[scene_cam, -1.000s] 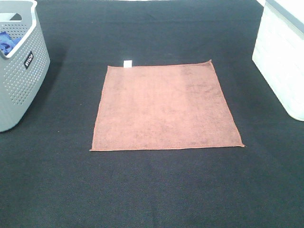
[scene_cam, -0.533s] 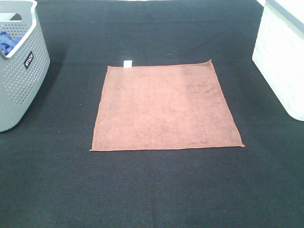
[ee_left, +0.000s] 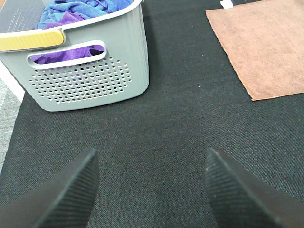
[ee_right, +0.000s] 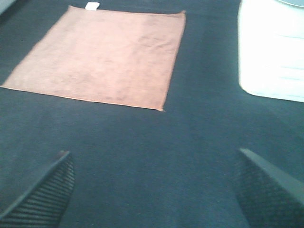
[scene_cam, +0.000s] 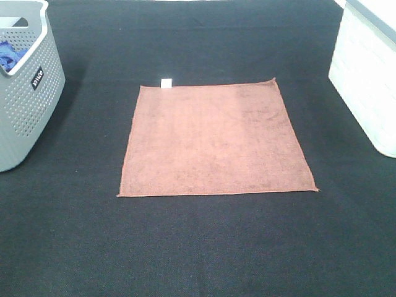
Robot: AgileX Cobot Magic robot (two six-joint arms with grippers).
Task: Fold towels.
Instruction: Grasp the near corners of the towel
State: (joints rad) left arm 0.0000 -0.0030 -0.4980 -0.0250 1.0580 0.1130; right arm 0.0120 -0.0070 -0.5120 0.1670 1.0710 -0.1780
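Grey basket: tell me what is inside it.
The grey basket holds crumpled blue cloth and purple cloth. Anything beneath them is covered, so the count is unknown.

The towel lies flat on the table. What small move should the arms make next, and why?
Probably bring the left gripper and right gripper, both open and empty, to the two near corners of the towel: it lies flat and unfolded, and neither gripper touches it.

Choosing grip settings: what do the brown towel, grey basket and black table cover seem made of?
Towel: likely thin microfibre cloth, matte, faint nap, stitched edges.
Grey basket: probably moulded plastic, smooth, rows of punched holes.
Table cover: seemingly woven black fabric, matte, fine ribbed weave showing close up.
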